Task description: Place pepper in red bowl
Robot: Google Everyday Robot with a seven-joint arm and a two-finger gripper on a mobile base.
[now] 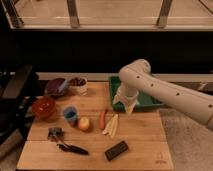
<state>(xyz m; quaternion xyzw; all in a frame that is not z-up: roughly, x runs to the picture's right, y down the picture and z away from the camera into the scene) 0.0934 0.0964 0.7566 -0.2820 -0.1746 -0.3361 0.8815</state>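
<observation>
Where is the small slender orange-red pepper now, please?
In the camera view, the pepper lies on the wooden board between the round yellow-orange fruit and the pale yellow strips; the gripper hangs beyond the strips.
</observation>
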